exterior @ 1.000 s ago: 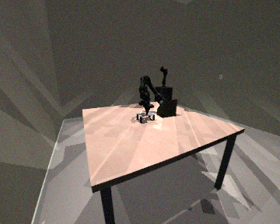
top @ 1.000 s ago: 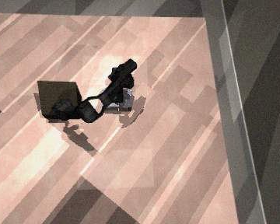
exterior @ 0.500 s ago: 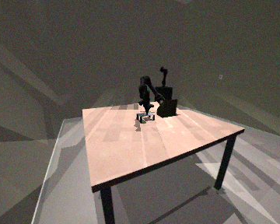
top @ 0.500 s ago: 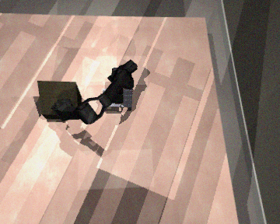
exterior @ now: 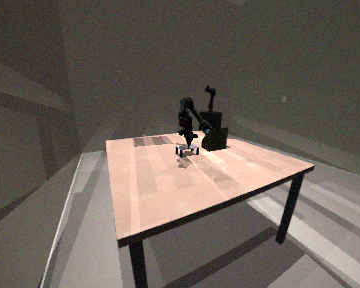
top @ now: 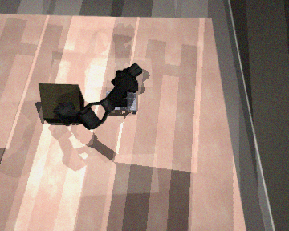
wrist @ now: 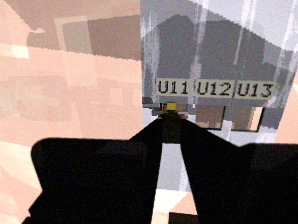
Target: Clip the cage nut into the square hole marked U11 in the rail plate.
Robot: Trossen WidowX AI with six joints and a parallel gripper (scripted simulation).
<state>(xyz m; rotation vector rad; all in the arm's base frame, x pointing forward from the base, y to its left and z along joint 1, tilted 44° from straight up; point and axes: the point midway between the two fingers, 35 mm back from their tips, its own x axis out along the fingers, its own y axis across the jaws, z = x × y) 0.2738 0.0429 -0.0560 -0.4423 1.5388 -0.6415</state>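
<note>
Wrist view shows us our pincer (wrist: 170, 124) (exterior: 189, 146) pointing down at the rail plate (wrist: 175, 45) (exterior: 181, 147) (top: 132, 105), its two black fingers drawn close together and pinching the cage nut (wrist: 171, 106), of which we see a small yellow part and darker metal between and just beyond the tips. The nut sits at the hole marked U11, right below that label (wrist: 173, 87); we cannot tell whether its wings have passed through or whether its flanges touch the plate. To one side of our pincer, in the same row, lie the holes under the U12 label (wrist: 211, 88) and the U13 label (wrist: 257, 91), with table showing through them. On the pincer's other side, past the plate's edge, we see the wooden table top (wrist: 65, 125) (exterior: 158, 190) (top: 171, 140). From the exterior, the plate stands on short dark legs beneath our pincer, and our black arm (exterior: 186, 107) (top: 120, 86) reaches down over it. Near the pincer, on the arm's base side, a dark box-like block (exterior: 215, 139) (top: 60, 96) stands on the table; from above, the arm hides much of the plate.
</note>
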